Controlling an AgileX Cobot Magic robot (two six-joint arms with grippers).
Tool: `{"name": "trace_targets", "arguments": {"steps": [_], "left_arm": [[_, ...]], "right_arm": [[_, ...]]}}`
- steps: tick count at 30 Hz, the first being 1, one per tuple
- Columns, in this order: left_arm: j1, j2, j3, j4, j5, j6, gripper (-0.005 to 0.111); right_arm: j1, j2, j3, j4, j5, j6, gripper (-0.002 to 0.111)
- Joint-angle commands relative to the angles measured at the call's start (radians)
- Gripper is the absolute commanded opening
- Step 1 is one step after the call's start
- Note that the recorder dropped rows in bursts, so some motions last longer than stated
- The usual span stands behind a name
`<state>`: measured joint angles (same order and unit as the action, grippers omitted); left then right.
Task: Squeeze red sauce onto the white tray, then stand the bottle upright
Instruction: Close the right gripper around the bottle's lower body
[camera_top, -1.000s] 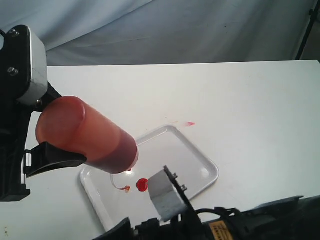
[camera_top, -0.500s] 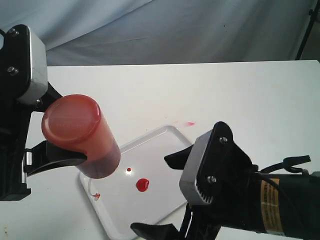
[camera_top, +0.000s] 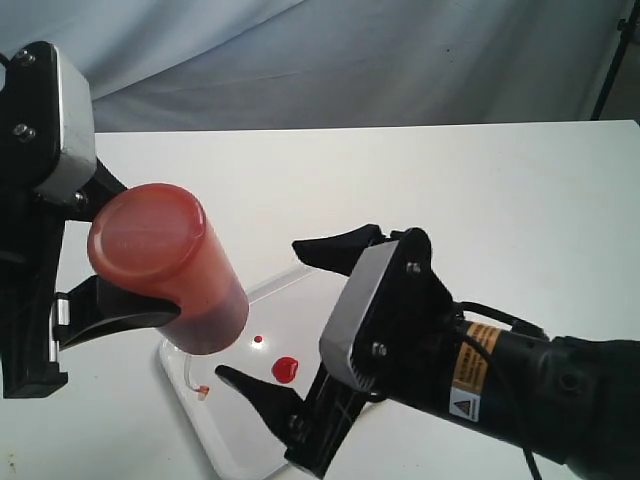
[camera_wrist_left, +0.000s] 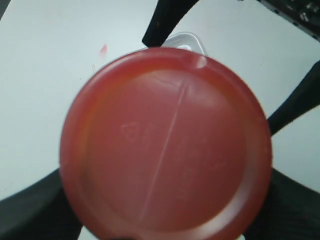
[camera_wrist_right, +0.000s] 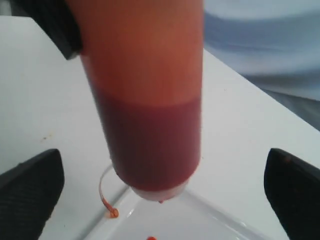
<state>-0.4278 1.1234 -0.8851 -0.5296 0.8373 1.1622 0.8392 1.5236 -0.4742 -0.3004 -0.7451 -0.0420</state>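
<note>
Two red sauce drops (camera_top: 285, 369) lie on the white plastic tray (camera_top: 285, 315). Above it my left end effector (camera_top: 130, 250) grips the translucent orange-red squeeze bottle (camera_top: 175, 275), nozzle down; over the tray my right end effector (camera_top: 258, 310) gapes wide, its arm's yellow label (camera_top: 468, 385) unreadable.

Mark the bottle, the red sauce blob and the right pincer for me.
bottle (camera_top: 195, 285), exterior view, side wall.
red sauce blob (camera_top: 285, 369), exterior view, its middle.
right pincer (camera_top: 257, 310), exterior view, midway between its fingertips.

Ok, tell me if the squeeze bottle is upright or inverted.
Inverted: the squeeze bottle has its flat base up, red sauce pooled at its cap end, over the white tray.
</note>
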Motion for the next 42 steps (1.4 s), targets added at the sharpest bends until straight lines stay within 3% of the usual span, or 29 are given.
{"name": "trace_targets", "arguments": {"steps": [1, 14, 17, 19, 21, 26, 31, 36, 42], "left_arm": [[-0.001, -0.018, -0.004, -0.067, -0.028, 0.012, 0.0], [-0.001, -0.018, -0.004, -0.169, -0.01, 0.078, 0.0], [-0.001, -0.018, -0.004, -0.171, -0.01, 0.08, 0.0], [-0.001, -0.018, -0.004, -0.171, -0.01, 0.08, 0.0], [-0.001, -0.018, -0.004, -0.171, -0.01, 0.08, 0.0], [-0.001, -0.018, -0.004, -0.171, -0.01, 0.08, 0.0], [-0.001, -0.018, -0.004, -0.171, -0.044, 0.076, 0.003], [-0.001, -0.018, -0.004, -0.171, -0.051, 0.065, 0.023], [-0.001, -0.018, -0.004, -0.171, -0.065, 0.068, 0.074]], "right_arm": [[-0.002, 0.071, -0.017, -0.004, -0.165, -0.01, 0.105], [-0.001, 0.158, -0.175, -0.096, -0.149, 0.062, 0.105], [-0.001, 0.158, -0.223, -0.116, -0.029, 0.136, 0.103], [-0.001, 0.158, -0.238, -0.116, 0.0, 0.136, 0.095], [-0.001, 0.158, -0.238, -0.116, 0.001, 0.136, 0.072], [-0.001, 0.158, -0.238, -0.116, 0.025, 0.136, 0.002], [-0.001, 0.158, -0.238, -0.116, 0.025, 0.118, 0.0], [-0.001, 0.158, -0.238, -0.097, 0.025, 0.114, 0.0], [-0.001, 0.158, -0.238, -0.097, 0.025, 0.114, 0.0]]}}
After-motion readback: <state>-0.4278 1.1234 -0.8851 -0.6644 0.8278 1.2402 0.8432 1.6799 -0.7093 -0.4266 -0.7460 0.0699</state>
